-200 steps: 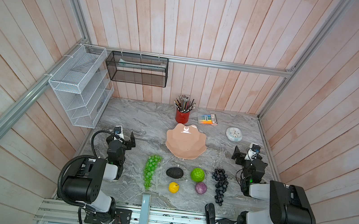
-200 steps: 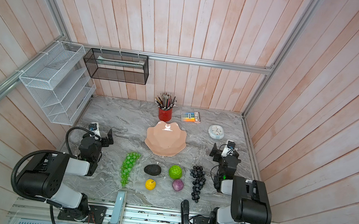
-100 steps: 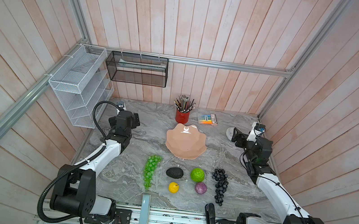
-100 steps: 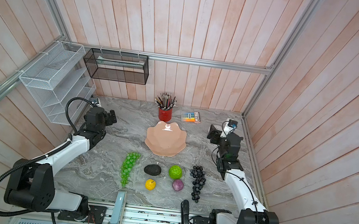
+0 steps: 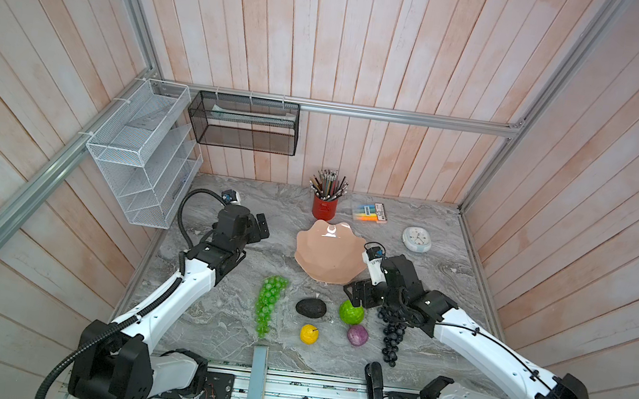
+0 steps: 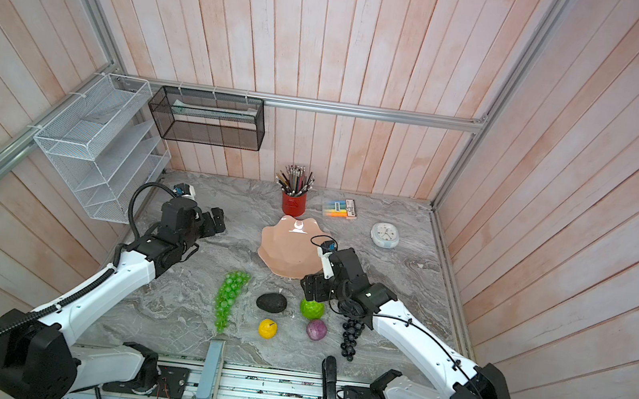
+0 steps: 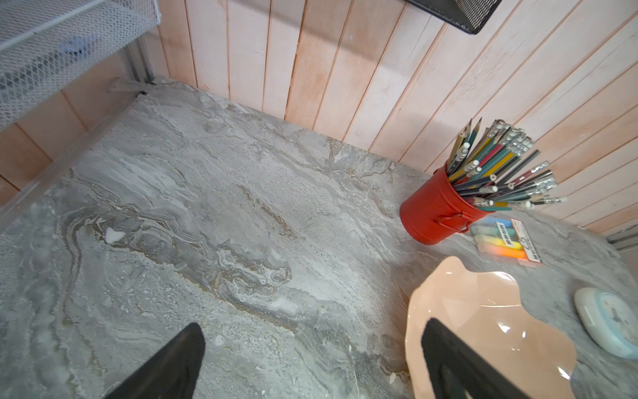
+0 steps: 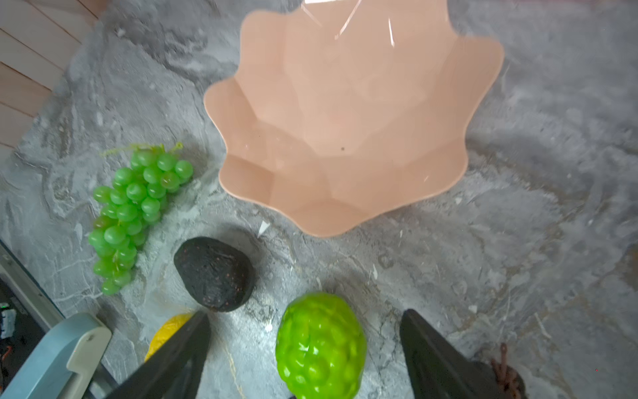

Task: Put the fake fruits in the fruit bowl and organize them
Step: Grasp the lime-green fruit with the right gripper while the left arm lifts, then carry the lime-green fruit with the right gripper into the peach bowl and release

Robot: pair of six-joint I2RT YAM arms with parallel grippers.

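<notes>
The salmon-pink fruit bowl (image 5: 329, 252) (image 6: 288, 247) (image 8: 345, 114) stands empty at mid-table. In front of it lie the fake fruits: green grapes (image 5: 268, 305) (image 8: 131, 214), black avocado (image 5: 310, 307) (image 8: 214, 273), lime-green ball (image 5: 351, 313) (image 8: 321, 345), yellow fruit (image 5: 309, 334), purple ball (image 5: 357, 335) and dark grapes (image 5: 391, 340). My right gripper (image 5: 355, 293) (image 8: 305, 313) hangs open just over the lime-green ball, its fingers either side with gaps. My left gripper (image 5: 259, 228) (image 7: 312, 326) is open and empty, left of the bowl above bare table.
A red pencil cup (image 5: 324, 205), a highlighter pack (image 5: 370, 212) and a small clock (image 5: 416, 239) sit at the back. A white wire rack (image 5: 139, 151) and a black mesh basket (image 5: 244, 123) hang on the walls. A black stapler (image 5: 374, 388) lies at the front edge.
Both arms have unfolded from the front. The right gripper has swung from near the clock leftward and forward to the lime-green ball. The left gripper edged toward the bowl.
</notes>
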